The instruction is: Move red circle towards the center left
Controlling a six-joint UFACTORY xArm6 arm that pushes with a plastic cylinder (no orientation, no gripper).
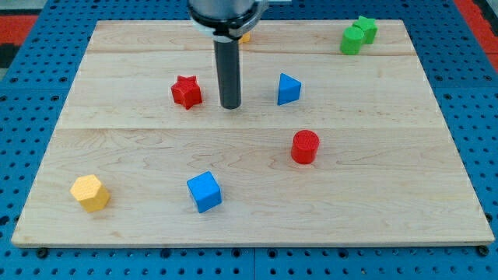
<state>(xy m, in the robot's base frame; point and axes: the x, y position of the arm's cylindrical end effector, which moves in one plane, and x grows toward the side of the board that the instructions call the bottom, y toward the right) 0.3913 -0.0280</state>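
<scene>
- You are looking down at a pale wooden board (pixel 257 225) resting on a blue perforated surface (pixel 31 117).
- Your arm carries no gripper, so nothing is clenched, released or grasped; it ends in a straight dark rod (pixel 229 70) coming down from the view's top.
- My tip (pixel 230 106) meets the board in the upper middle, between two blocks and touching neither.
- The red star (pixel 186 92) sits just beside the tip, on the view's left.
- The blue triangle (pixel 288 89) sits near the tip, on the view's right, a little farther off than the star.
- The red circle (pixel 305 146), the block named in the task, stands right of the board's centre, below the blue triangle and well apart from the tip, toward the view's lower right of it.
- The blue cube (pixel 205 191) lies in the lower middle, toward the view's left of the red circle.
- A yellow block (pixel 90 193), many-sided, lies near the board's lower left corner.
- Two green blocks (pixel 357 35) touch each other near the upper right corner; their shapes are hard to make out.
- A small scrap of an orange-yellow block (pixel 245 36) shows at the top, mostly hidden behind the arm.
</scene>
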